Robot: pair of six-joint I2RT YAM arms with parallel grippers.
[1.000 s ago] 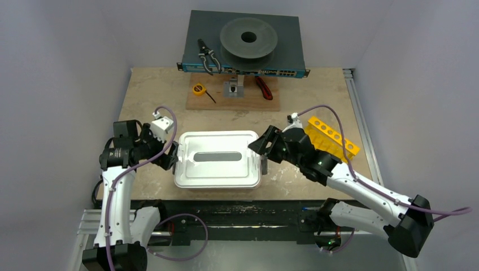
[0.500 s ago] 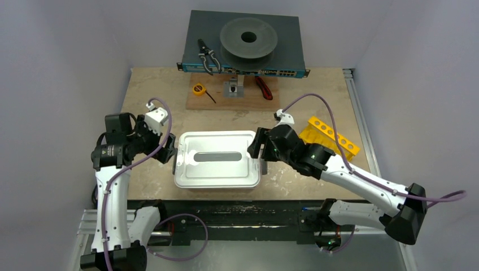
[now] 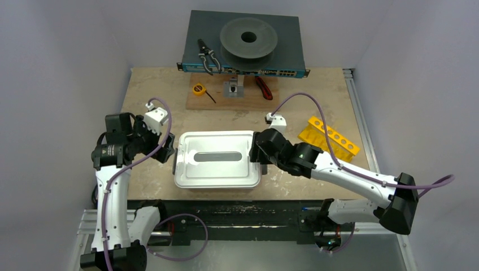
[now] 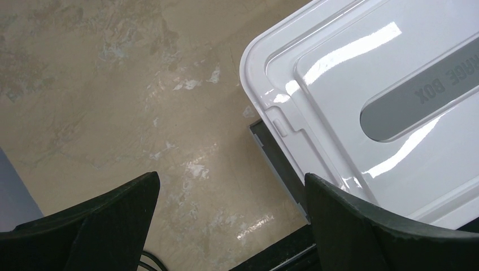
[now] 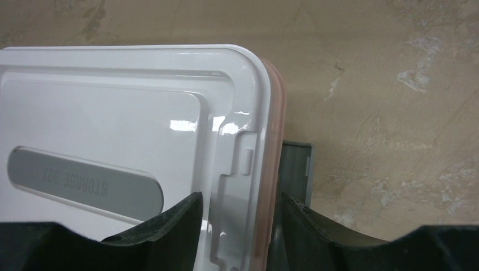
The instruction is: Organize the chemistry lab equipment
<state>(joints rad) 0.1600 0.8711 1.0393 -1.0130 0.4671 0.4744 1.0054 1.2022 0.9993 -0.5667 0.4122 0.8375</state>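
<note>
Between the fingers of the right pincer [image 5: 238, 197] sits the raised rim of the white lid [image 5: 113, 113], at the notch beside the grey latch [image 5: 295, 169]. One finger is over the lid and the other is just outside the wall of the storage box [image 5: 278, 107]. We cannot tell whether that pincer is clamped on the rim or merely straddling it. The left pincer [image 4: 230, 178] is fully released, with only bare surface [image 4: 141, 84] between its fingers and the box's opposite end just beside its inner finger.

None of the lab equipment shows except the yellow rack. We judge the small items are shut inside the box, and the yellow rack [image 3: 330, 137] lies behind the right pincer, well apart.

Our main worry is the grip: the rim is thin and glossy, so a shallow pinch could slide off. If either latch is engaged, which we cannot tell, a pull at one end would drag or tip the whole box, since nothing braces it on the left pincer's side. The loose items inside would then tumble. A lid that pops free suddenly could also swing back toward the rack.
</note>
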